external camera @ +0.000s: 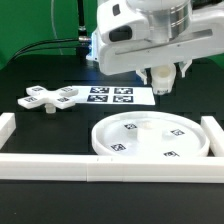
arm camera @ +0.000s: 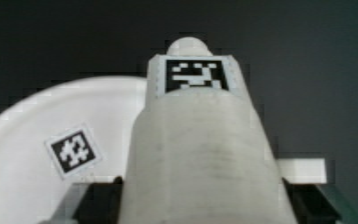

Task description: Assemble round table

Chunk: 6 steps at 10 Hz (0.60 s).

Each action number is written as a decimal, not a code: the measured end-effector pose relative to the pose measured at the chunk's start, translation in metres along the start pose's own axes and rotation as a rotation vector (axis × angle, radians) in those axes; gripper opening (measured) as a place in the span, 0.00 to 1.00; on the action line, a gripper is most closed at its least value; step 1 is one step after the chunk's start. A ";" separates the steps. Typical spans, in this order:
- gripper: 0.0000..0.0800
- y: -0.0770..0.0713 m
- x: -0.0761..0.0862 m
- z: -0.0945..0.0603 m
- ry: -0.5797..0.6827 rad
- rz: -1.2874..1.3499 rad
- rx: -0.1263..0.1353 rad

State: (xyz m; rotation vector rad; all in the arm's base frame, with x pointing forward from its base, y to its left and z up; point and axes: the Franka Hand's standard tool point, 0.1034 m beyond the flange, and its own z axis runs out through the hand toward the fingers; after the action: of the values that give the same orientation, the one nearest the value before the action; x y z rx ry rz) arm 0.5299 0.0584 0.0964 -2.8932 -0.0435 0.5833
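Your gripper [external camera: 162, 78] has its jaws closed on one post [arm camera: 194, 130]. One round disc [external camera: 150, 140] lies close by. One cross piece [external camera: 52, 98] lies apart from both.

The large round disc [external camera: 150, 137] is smooth white plastic with a faint sheen; the cross-shaped piece [external camera: 55, 98] is the same white plastic; the short post [arm camera: 194, 140] is white plastic, matt and finely grained; the table top [external camera: 40, 135] is black and matt; the border bars [external camera: 50, 168] are smooth white.

Bars [external camera: 50, 166] hem disc's [external camera: 150, 140] near side; post [arm camera: 194, 130] hangs above it; cross piece lies toward exterior view's left.
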 end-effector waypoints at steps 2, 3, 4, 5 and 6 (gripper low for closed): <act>0.51 0.004 0.005 -0.002 0.151 0.004 -0.025; 0.51 0.006 0.005 -0.001 0.186 0.005 -0.031; 0.51 0.009 0.010 -0.005 0.250 -0.016 -0.044; 0.51 0.013 0.009 -0.010 0.289 -0.057 -0.058; 0.51 0.014 0.013 -0.021 0.392 -0.068 -0.080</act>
State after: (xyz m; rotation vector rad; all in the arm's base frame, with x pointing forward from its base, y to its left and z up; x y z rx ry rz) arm 0.5496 0.0412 0.1082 -3.0122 -0.1108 -0.0028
